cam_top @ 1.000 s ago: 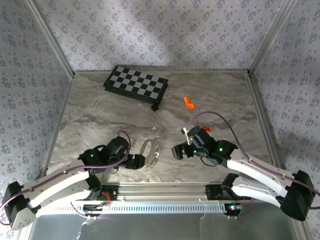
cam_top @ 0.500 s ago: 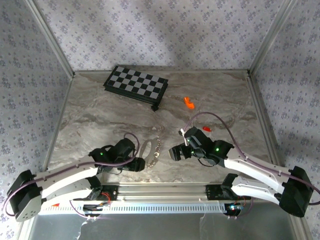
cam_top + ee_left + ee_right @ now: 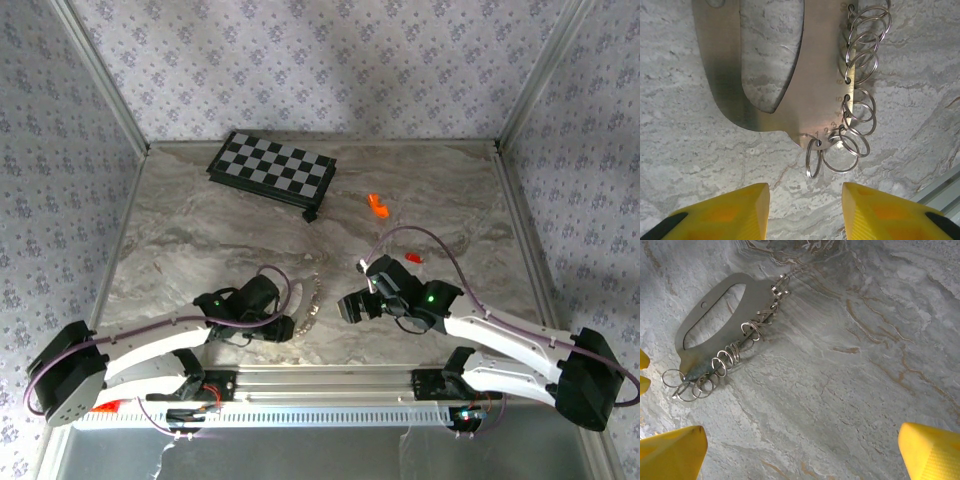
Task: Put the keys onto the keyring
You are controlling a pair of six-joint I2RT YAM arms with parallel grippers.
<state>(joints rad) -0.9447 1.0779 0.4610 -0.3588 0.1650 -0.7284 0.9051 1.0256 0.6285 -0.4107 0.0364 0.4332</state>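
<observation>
Item count: one keyring (image 3: 822, 70), one red key (image 3: 413, 258), one orange piece (image 3: 377, 205), one chequered board (image 3: 272, 168), two arms.

The keyring is a flat metal oval plate with a row of overlapping split rings along one edge. It lies flat on the table (image 3: 190, 230) near the front edge, between the two grippers. The left gripper (image 3: 805, 212) sits just short of the plate's end, jaws apart with nothing between them. The right gripper (image 3: 800, 455) has its jaws spread wide and empty. The key lies apart, beyond the right arm.

The table is grey and marbled, and patterned walls (image 3: 300, 60) enclose it. Small engraved digits beside the ring holes count up from 1.
</observation>
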